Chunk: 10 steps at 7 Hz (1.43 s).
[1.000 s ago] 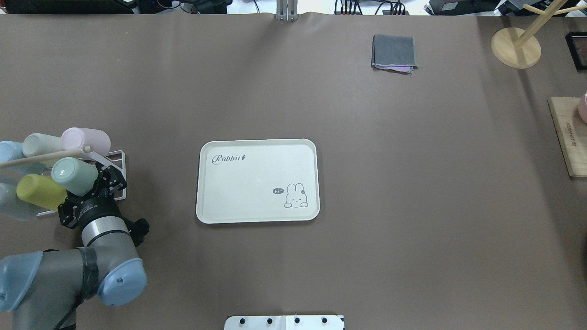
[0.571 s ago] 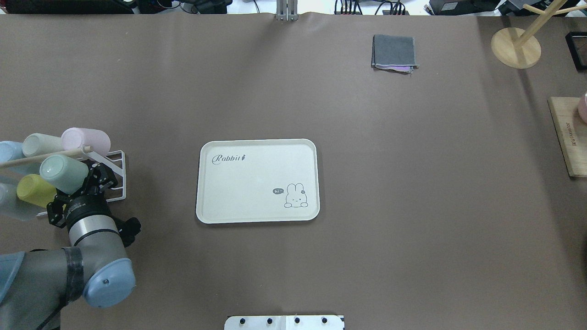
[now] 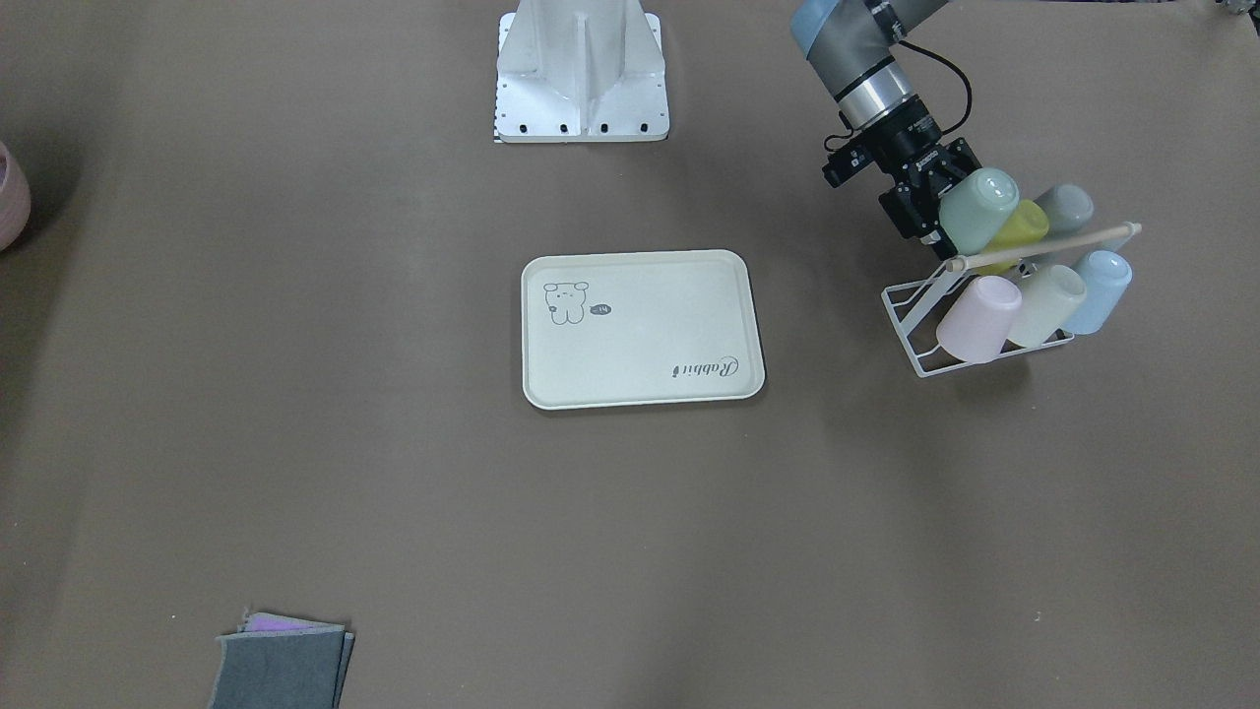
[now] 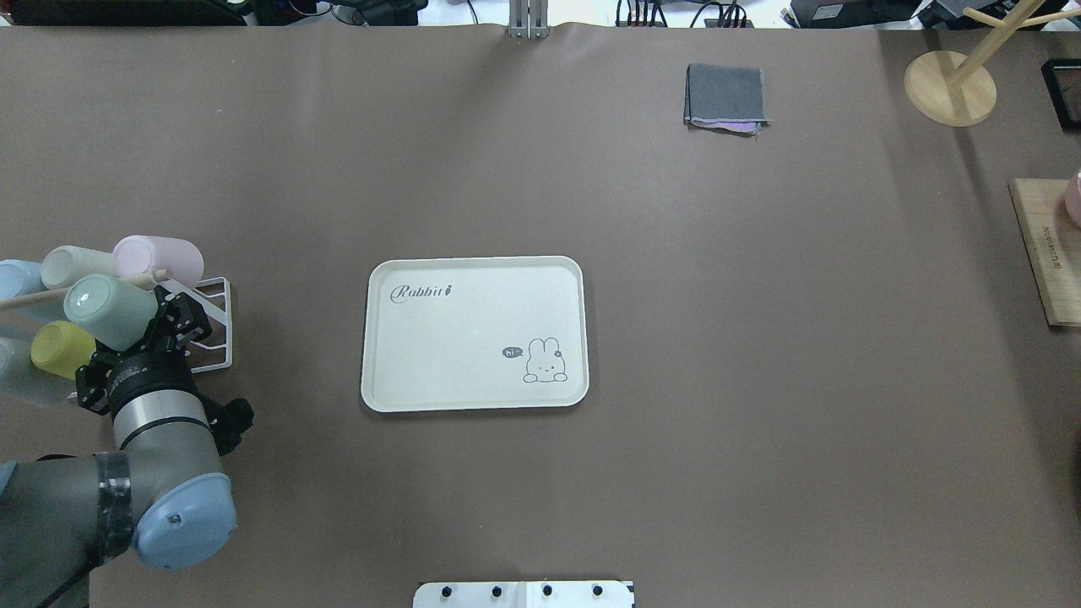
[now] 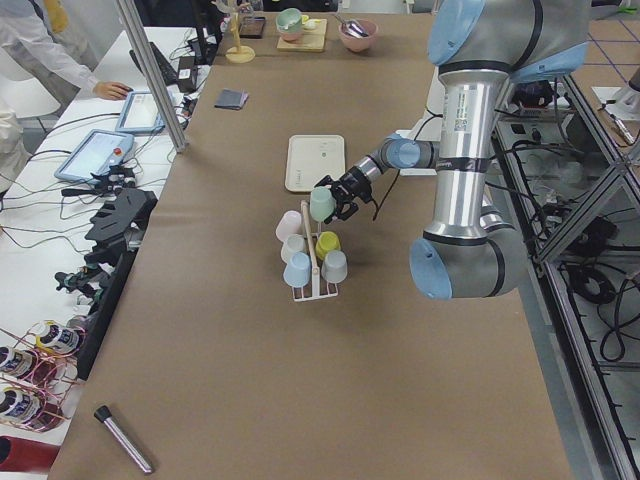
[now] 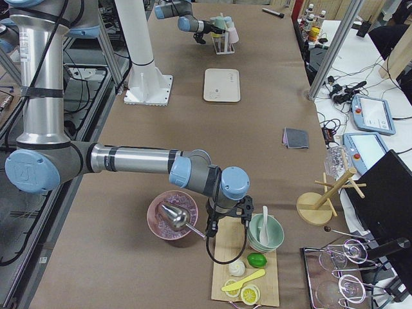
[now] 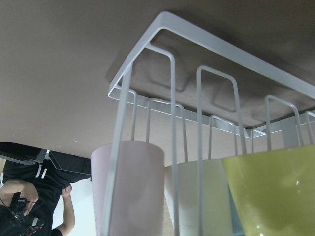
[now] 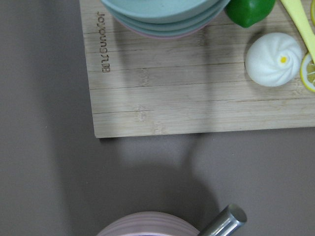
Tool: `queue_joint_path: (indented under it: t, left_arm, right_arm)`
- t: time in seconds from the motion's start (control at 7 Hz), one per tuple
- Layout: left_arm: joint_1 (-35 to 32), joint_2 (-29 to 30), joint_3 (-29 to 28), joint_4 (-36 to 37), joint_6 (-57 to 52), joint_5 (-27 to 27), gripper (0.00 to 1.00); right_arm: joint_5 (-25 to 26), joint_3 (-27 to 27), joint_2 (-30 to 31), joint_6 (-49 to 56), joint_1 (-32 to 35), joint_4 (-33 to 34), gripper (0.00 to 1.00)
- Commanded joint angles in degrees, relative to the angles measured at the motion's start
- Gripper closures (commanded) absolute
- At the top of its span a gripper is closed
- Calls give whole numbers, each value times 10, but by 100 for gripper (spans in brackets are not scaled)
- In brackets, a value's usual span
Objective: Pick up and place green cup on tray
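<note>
The green cup (image 4: 105,311) is pale mint and lies tilted in my left gripper (image 4: 156,325), which is shut on it just above the white wire rack (image 4: 211,325) at the table's left. It also shows in the front view (image 3: 977,210) and in the left view (image 5: 321,204). The cream tray (image 4: 456,355) with "Rabbit" script lies flat mid-table, apart from the cup, to its right. My right gripper (image 6: 226,215) hovers over a wooden board far off; I cannot tell if it is open or shut.
The rack holds pink (image 4: 160,253), cream (image 4: 67,263), blue (image 4: 17,277), yellow-green (image 4: 59,348) and grey-green (image 3: 1063,209) cups under a wooden rod (image 3: 1043,246). A folded grey cloth (image 4: 726,97), a wooden stand (image 4: 950,89) and a wooden board (image 4: 1047,253) lie far right.
My left gripper has moved up with the green cup, which is now a little higher over the rack. Tray and other cups stay put.
</note>
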<state>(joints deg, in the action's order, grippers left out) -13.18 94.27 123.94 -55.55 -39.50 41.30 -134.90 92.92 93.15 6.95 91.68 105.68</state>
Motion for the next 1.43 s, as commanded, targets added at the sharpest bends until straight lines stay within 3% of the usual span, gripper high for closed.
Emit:
queue_joint_path:
  t: [0.0, 0.71, 1.29]
  left_arm:
    - [-5, -1, 16, 0, -19, 0, 17]
    - [-19, 9, 48, -3, -37, 4, 17]
    - [-51, 51, 47, -5, -39, 4, 17]
  right_arm:
    - [7, 0, -8, -1, 1, 0, 0]
    - [35, 9, -15, -36, 3, -5, 0]
    - [45, 2, -10, -36, 3, -29, 0]
